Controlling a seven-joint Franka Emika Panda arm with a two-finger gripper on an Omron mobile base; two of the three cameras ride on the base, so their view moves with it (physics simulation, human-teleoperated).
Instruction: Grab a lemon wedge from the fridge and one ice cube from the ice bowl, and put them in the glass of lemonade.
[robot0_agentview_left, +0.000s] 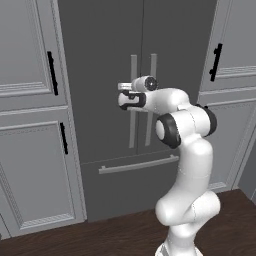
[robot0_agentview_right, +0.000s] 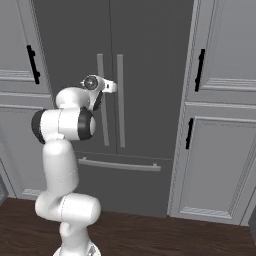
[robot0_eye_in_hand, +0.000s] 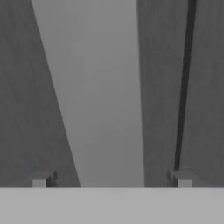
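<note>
The fridge (robot0_agentview_left: 100, 60) (robot0_agentview_right: 150, 60) stands straight ahead with both dark grey doors closed. My gripper (robot0_agentview_left: 123, 87) (robot0_agentview_right: 113, 87) is held out level at the height of the long vertical bar handles (robot0_agentview_left: 133, 115) (robot0_agentview_right: 120, 115), close against the doors. In the hand view my gripper (robot0_eye_in_hand: 111, 180) is open. One pale bar handle (robot0_eye_in_hand: 105, 96) runs up between the two fingertips (robot0_eye_in_hand: 41, 181), and the dark door seam (robot0_eye_in_hand: 183, 87) lies just to its right. Nothing is held. The lemon wedge, ice cube, ice bowl and glass of lemonade are out of view.
Light grey panelled cabinets with black handles flank the fridge on the left (robot0_agentview_left: 30, 100) and right (robot0_agentview_right: 220, 125). The bottom drawer's horizontal handle (robot0_agentview_left: 137, 165) (robot0_agentview_right: 120, 165) sits below the doors. Dark wooden floor (robot0_agentview_left: 100, 235) lies in front.
</note>
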